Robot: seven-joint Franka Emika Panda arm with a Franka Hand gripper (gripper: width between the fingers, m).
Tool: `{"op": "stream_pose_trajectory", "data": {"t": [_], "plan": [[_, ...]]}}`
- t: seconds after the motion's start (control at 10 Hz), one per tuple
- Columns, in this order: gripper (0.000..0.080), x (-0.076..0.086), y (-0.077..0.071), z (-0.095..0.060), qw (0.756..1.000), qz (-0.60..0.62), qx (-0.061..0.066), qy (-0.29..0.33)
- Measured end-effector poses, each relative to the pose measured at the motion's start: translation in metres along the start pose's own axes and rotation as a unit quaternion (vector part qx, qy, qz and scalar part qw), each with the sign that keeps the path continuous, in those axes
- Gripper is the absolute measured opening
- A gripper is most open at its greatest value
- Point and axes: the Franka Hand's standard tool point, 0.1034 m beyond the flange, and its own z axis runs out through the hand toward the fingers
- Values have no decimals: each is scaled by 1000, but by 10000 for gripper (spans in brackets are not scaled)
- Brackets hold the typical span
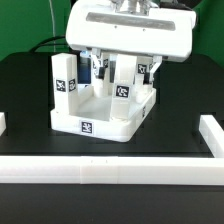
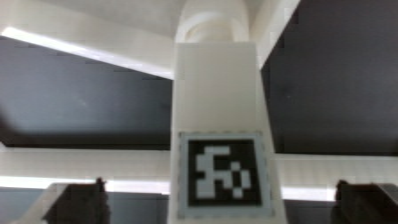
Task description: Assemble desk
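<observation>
The arm comes down from above with its white wrist housing (image 1: 128, 30) level over the far part of the desk top (image 1: 105, 112), and the tool (image 1: 118, 75) points down at a slant into the tray. The desk top lies on the black table (image 1: 30, 110), its raised rim up and a tag on its near wall. One leg (image 1: 64, 82) stands upright at the desk top's corner on the exterior view's left, apart from the tool. Further legs stand at the far side of the desk top, partly hidden by the tool, so their count cannot be told.

In the wrist view a tagged leg (image 2: 221, 130) rises upright midway between the two dark fingertips (image 2: 75, 200), with a clear gap on each side; the tool is spread wide and grips nothing. Behind that leg runs the white rim of the desk top.

A white border bar (image 1: 110, 172) lies on the table nearer than the desk top, well apart from it.
</observation>
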Motion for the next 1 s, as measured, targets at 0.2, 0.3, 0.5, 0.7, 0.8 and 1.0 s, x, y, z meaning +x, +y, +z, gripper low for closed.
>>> {"op": "stream_pose_trajectory", "data": {"t": [0.2,0.3,0.5,0.7,0.8,1.0], "plan": [[647,7,3,-10,1000,-6,6,1],[647,11,3,-18,1000,-7,13,-8],[649,22,5,-31,1000,-7,24,-11],[649,21,5,-30,999,-5,27,-22],[649,21,5,-30,999,-5,26,-21],[649,13,5,-21,995,-3,37,-94]]}}
